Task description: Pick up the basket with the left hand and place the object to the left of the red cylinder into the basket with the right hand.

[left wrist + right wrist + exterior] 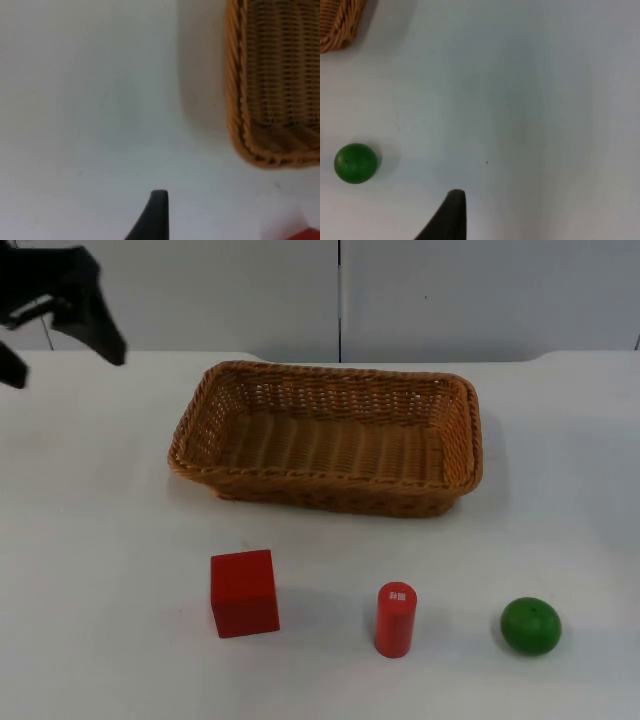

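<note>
Left gripper (62, 325) hovering open and empty, well left of basket (325, 495); cube (244, 592) sitting left of cylinder (395, 619); right gripper's state unclear.

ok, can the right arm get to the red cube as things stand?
Probably yes. The cube stands alone on the table, left of the cylinder, apart from the basket, with nothing over it. A reach from the right may have to clear the cylinder.

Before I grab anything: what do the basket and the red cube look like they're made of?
Basket: woven wicker or rattan by the look, tan strands with a braided rim, matte. Red cube: solid, evenly painted, smooth faces with crisp edges and little shine; probably painted wood, though plastic can't be ruled out.
</note>
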`<state>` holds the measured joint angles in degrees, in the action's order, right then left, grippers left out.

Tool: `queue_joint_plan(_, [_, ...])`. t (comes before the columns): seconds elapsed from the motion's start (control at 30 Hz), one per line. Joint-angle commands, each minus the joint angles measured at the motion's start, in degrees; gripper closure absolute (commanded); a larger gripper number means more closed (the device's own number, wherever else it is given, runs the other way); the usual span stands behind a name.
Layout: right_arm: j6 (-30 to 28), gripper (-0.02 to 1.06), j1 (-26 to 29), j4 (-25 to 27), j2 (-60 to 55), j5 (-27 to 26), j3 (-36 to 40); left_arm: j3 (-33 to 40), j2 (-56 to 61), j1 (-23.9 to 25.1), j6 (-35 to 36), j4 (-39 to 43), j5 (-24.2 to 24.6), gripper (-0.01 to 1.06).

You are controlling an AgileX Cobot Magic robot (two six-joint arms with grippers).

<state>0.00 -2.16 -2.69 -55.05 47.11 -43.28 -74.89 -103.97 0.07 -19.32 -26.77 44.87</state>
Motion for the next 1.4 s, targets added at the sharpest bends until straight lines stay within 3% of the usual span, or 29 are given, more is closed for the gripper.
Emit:
queue_joint_plan(0.0, [-0.9, -0.01, 0.3, 0.0, 0.0, -0.5, -0.1, -4.4, -5.1, -2.1, -0.3, 0.9, 1.3, 0.18])
queue_joint_plan(0.23, [-0.6, -0.01, 0.3, 0.0, 0.0, -0.5, -0.1, -17.2, -17.9, -7.2, -0.2, 5.2, 4.6, 0.18])
queue_joint_plan(0.53, [-0.5, -0.01, 0.3, 0.1, 0.0, -0.4, 0.6, -29.6, -30.9, -9.1, 0.2, 5.2, 6.9, 0.18])
queue_joint_plan(0.83, [-0.5, -0.01, 0.3, 0.1, 0.0, -0.4, 1.1, -31.7, -34.9, -9.1, 0.2, 4.9, 7.2, 0.20])
queue_joint_plan(0.93, [-0.5, -0.01, 0.3, 0.1, 0.0, -0.4, 1.1, -31.7, -34.9, -9.1, 0.2, 4.9, 7.9, 0.35])
queue_joint_plan(0.97, [-0.5, -0.01, 0.3, 0.1, 0.0, -0.4, 1.1, -31.7, -34.9, -9.1, 0.2, 4.9, 7.9, 0.35])
queue_joint_plan(1.07, [-0.5, -0.01, 0.3, 0.0, 0.0, -0.5, 1.1, -31.7, -34.9, -9.1, 0.2, 4.8, 8.4, 0.63])
queue_joint_plan(1.13, [-0.5, -0.01, 0.3, -0.2, 0.0, -0.6, 1.1, -31.7, -34.9, -9.1, 0.2, 4.7, 8.6, 0.78])
queue_joint_plan(1.17, [-0.5, -0.01, 0.3, -0.2, 0.0, -0.6, 1.1, -31.7, -34.9, -9.1, 0.2, 4.7, 8.6, 0.78])
queue_joint_plan(1.27, [-0.5, -0.01, 0.3, -0.2, 0.0, -0.6, 1.1, -31.7, -34.9, -9.1, 0.2, 4.6, 8.9, 1.04])
queue_joint_plan(1.37, [-0.6, -0.01, 0.3, -0.1, 0.0, -0.6, 1.1, -31.7, -34.9, -9.1, 1.3, 4.4, 8.7, 1.05])
